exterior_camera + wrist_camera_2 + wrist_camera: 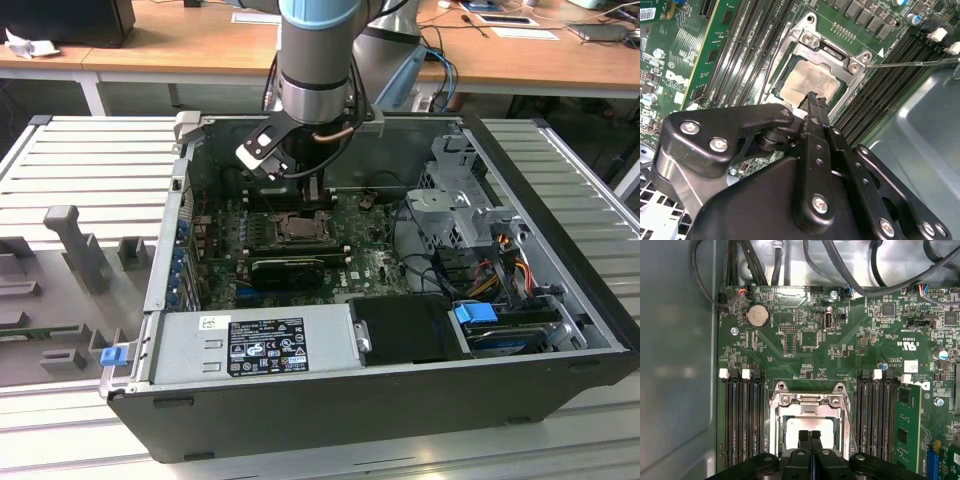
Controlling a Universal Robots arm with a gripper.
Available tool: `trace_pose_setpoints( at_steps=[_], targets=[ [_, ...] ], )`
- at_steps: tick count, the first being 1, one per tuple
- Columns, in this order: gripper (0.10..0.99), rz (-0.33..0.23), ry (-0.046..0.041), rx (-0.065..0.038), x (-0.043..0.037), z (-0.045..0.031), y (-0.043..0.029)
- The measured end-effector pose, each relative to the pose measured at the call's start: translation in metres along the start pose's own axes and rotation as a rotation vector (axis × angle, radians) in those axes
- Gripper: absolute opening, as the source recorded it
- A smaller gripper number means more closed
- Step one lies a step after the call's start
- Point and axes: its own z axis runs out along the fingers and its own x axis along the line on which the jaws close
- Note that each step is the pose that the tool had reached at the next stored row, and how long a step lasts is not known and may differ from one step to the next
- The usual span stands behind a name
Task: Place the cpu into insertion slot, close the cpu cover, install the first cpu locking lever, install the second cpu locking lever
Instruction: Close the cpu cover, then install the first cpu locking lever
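Arm (318, 60) reaches down into open PC case (400, 400), over the motherboard (805, 355).

Gripper (814, 97): fingers pressed tight together, nothing betw. them. The tip sits right over the cpu (800, 82); can't tell if it touches.

Cpu lies flat in the insertion slot (298, 228), pale top showing thru the window of the cpu cover (807, 400).

Cover is down flat over the chip in both wrist views.

Thin lever rod (910, 63) sticks out from the socket corner, across the memory slots (875, 95).

Coin cell (759, 316) sits farther up the board, well apart from the socket.
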Motion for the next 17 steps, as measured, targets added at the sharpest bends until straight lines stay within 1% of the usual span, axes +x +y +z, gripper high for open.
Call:
trace_pose_setpoints(
  at_steps=[3,9,16,17],
  targets=[
    [0.106,0.0,0.0,0.0,0.0,-0.0002,-0.0005],
    [0.106,0.0,0.0,0.0,0.0002,-0.0058,-0.0004],
    [0.106,0.0,0.0,0.0,0.0004,-0.0096,-0.0004],
    [0.106,0.0,0.0,0.0,0.0006,-0.013,-0.0004]
  ],
)
